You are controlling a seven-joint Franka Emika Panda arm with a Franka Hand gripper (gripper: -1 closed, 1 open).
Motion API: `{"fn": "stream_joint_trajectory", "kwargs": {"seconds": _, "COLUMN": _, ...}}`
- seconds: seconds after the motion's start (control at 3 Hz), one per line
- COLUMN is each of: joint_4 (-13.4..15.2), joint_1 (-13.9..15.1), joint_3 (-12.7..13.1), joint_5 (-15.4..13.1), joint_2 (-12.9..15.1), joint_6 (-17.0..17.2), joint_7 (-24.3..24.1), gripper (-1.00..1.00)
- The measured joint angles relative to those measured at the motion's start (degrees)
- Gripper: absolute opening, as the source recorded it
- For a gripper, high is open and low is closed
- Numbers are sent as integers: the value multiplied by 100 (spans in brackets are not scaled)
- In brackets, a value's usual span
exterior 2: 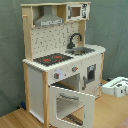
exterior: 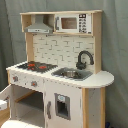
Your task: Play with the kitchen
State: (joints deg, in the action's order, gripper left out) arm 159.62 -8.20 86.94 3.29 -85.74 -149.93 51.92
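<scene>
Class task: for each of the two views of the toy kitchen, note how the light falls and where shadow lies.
First exterior view: soft, even light on the tall white and light-wood toy kitchen, with shade under the grey hood. Second exterior view: the open oven door leaves a dim cavity behind it; no harsh glare.

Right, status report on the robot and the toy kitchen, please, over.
Hand low at the second exterior view's right, apart from the kitchen. Oven door hanging open. Nothing between hand and kitchen.

Grey-green curtain [exterior 2: 12, 55] behind – probably fabric – over a light wooden floor [exterior 2: 112, 112].
</scene>
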Motion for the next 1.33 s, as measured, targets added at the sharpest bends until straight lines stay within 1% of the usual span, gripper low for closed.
{"fn": "stream_joint_trajectory", "kwargs": {"seconds": 0.33, "joint_4": -561, "joint_1": 65, "joint_3": -211, "joint_5": 0, "joint_2": -5, "joint_6": -64, "joint_7": -74, "gripper": 100}}
{"fn": "stream_joint_trajectory", "kwargs": {"seconds": 0.67, "joint_4": -1090, "joint_1": 398, "joint_3": -301, "joint_5": 0, "joint_2": -5, "joint_6": -138, "joint_7": -96, "gripper": 100}}
{"fn": "stream_joint_trajectory", "kwargs": {"seconds": 1.0, "joint_4": -1642, "joint_1": 851, "joint_3": -302, "joint_5": 0, "joint_2": 0, "joint_6": -254, "joint_7": -257, "gripper": 100}}
{"fn": "stream_joint_trajectory", "kwargs": {"seconds": 1.33, "joint_4": -2318, "joint_1": 1383, "joint_3": -274, "joint_5": 0, "joint_2": -1, "joint_6": -339, "joint_7": -519, "gripper": 100}}
